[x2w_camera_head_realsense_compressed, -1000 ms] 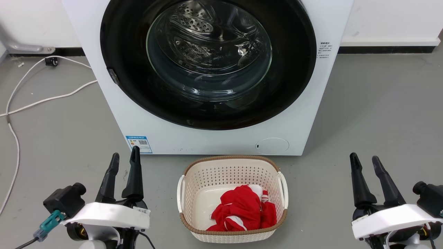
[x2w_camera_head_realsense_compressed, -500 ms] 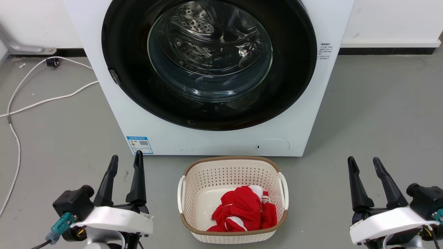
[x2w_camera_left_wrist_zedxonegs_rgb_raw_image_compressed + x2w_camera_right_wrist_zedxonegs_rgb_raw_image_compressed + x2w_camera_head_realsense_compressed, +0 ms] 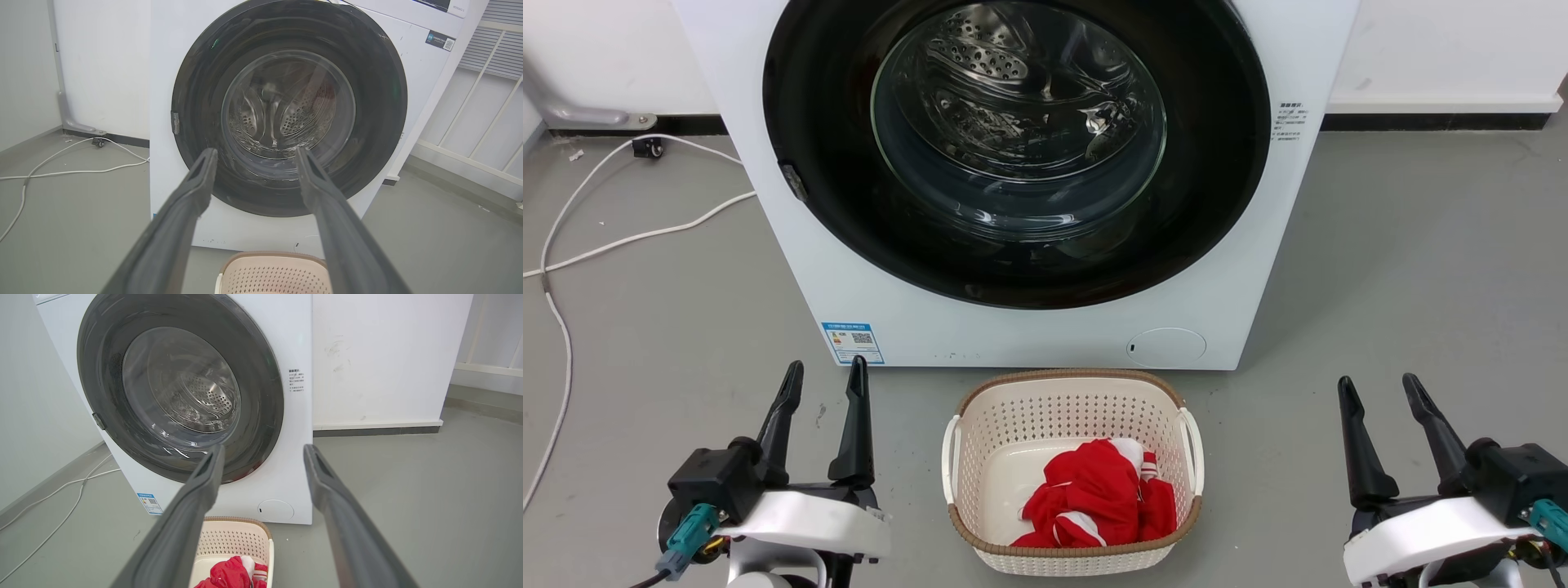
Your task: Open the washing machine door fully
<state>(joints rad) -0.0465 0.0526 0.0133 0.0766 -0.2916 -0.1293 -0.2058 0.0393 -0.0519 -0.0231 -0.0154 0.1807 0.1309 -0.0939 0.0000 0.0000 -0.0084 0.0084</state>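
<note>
The washing machine door [image 3: 833, 163] is sitting shut on the washing machine [image 3: 1013, 339], behind a laundry basket [image 3: 1070, 392]. The left tool [image 3: 825, 363] and right tool [image 3: 1376, 379] are hovering open and empty; hooking the door's left-edge latch [image 3: 791, 181] looks best.

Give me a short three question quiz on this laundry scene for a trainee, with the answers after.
1. True or false: the large round glossy black washing machine door is shut against the big white boxy washing machine.
2. What lies in the cream perforated plastic laundry basket? A: a red and white cloth. B: a blue towel. C: nothing.
3. Fill the blank: the left tool and the right tool are both ____, holding nothing.
Key: 1 true; 2 A; 3 open.
</note>
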